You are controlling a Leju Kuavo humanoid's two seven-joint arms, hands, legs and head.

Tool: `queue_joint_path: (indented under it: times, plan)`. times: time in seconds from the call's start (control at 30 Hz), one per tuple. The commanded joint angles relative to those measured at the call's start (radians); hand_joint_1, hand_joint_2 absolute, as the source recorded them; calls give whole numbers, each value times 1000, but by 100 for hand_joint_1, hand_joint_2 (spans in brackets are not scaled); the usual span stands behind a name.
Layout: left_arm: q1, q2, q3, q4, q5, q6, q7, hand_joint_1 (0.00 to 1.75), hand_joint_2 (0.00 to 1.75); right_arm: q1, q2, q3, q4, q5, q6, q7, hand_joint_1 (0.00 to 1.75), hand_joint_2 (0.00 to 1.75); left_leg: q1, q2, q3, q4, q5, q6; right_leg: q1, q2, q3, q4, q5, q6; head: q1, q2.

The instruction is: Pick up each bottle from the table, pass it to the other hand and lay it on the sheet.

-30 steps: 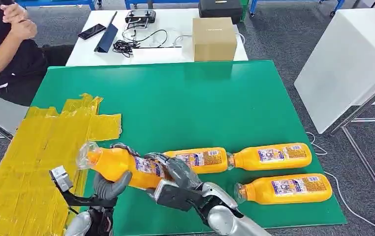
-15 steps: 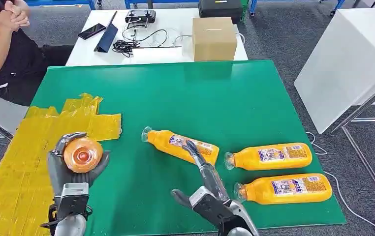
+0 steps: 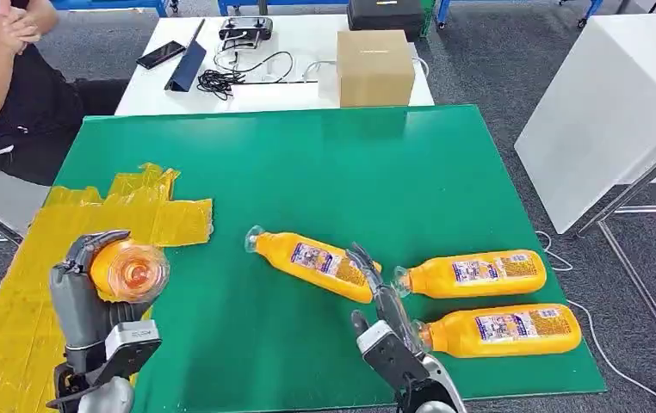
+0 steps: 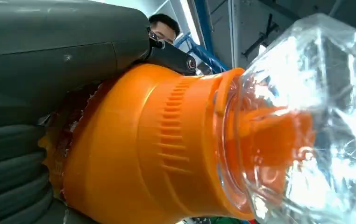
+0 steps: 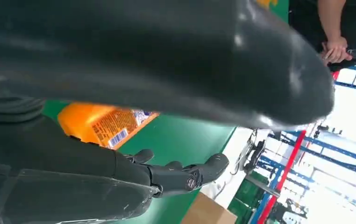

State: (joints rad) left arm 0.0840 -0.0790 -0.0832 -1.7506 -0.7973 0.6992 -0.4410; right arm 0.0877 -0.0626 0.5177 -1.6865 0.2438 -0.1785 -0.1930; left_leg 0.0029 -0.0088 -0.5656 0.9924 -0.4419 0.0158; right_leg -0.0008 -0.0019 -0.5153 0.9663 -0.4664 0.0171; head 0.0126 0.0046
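While three bottles (image 3: 314, 259) lie near, cardboard box (image 3: 374, 67) apparently stands apart.

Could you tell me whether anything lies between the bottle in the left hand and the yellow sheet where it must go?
Nothing visible does. The left hand holds the bottle raised above the yellow sheet, and the sheet's near part lies bare beneath it.

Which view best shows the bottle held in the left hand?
The left wrist view: the bottle appears large against the left hand. The head view shows it end-on above the yellow sheet; the right wrist view shows another bottle.
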Motion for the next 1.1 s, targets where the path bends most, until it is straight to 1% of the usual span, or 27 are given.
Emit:
queue_joint_path:
  times: [0.03,0.1,0.13,0.23,0.3,0.33,0.43,0.47,0.5,0.57,0.6,0.63,0.77,0.8,0.87,0.93,1.1]
  plan:
    - [-16,16,15,7,0,-1,3,175,175,-7,-8,-17,6,-3,5,-2,0,0,1,0,1,0,0,-1,1,0,2,-1,0,0,0,0]
    - [-16,16,15,7,0,-1,3,175,175,-7,-8,-17,6,-3,5,-2,0,0,1,1,2,0,-1,-1,1,0,2,-1,0,0,0,0]
    - [-19,9,20,13,-57,-1,18,175,175,-5,-6,-18,6,-3,7,-2,0,0,1,1,1,0,0,-1,1,0,2,-1,0,0,0,0]
    - [-32,48,-26,63,-261,-18,125,175,175,-15,-8,-16,8,-8,21,3,0,0,1,0,2,-1,0,-1,1,0,2,-1,0,0,0,0]
    - [-51,95,-76,122,-397,-54,211,175,175,-25,-8,-14,12,-12,33,8,0,0,0,0,2,-1,0,0,0,-1,1,-1,0,0,0,0]
    - [-74,136,-119,192,-543,-163,291,175,175,-45,-12,-5,21,-20,55,13,0,0,0,0,3,-2,0,-1,0,-1,3,-2,0,0,0,0]
    - [-147,171,-179,412,-604,-157,355,175,175,-83,-4,5,42,-30,80,24,0,0,1,-1,5,-3,2,-2,1,-2,5,-4,1,0,0,0]
    - [-169,176,-190,479,-606,-158,366,175,175,-92,-1,7,48,-33,85,26,0,0,-1,-2,3,-3,2,-1,-1,-2,3,-2,1,0,0,0]
    - [-186,179,-195,527,-633,-161,387,175,175,-98,1,11,53,-35,90,29,0,0,0,-2,4,-4,2,-1,0,-2,4,-3,1,0,0,0]
    - [-218,182,-182,623,-638,-181,431,175,175,-107,3,19,59,-37,97,35,0,0,0,0,3,-2,1,-1,0,0,2,-2,1,0,0,0]
    - [-226,185,-178,647,-623,-163,421,175,175,-107,2,20,59,-37,97,36,0,0,2,1,5,-4,2,-2,1,0,5,-4,2,0,0,0]
    - [-229,186,-171,654,-612,-156,413,175,175,-107,1,21,59,-37,97,36,0,0,0,0,4,-3,1,-1,0,-1,4,-3,1,0,0,0]
    - [-220,182,-163,618,-612,-172,406,175,175,-114,-2,26,63,-36,99,42,0,0,0,1,2,-1,0,0,0,1,2,-1,0,0,0,0]
    - [-218,180,-164,613,-612,-175,407,175,175,-115,-2,26,64,-36,100,43,0,0,1,2,4,-1,0,-1,1,1,4,-2,0,0,0,0]
    - [-216,179,-165,607,-612,-182,408,175,175,-117,-2,26,65,-36,101,44,0,0,0,1,2,-1,0,0,0,0,2,-1,0,0,0,0]
    - [-219,181,-165,616,-619,-188,415,175,175,-121,-2,29,67,-34,104,47,0,0,2,0,3,-1,0,-1,2,0,4,-3,0,1,0,0]
    - [-229,186,-155,656,-642,-172,436,175,175,-127,-3,33,70,-32,106,51,0,0,0,1,1,-1,1,-1,0,1,1,-1,1,0,0,0]
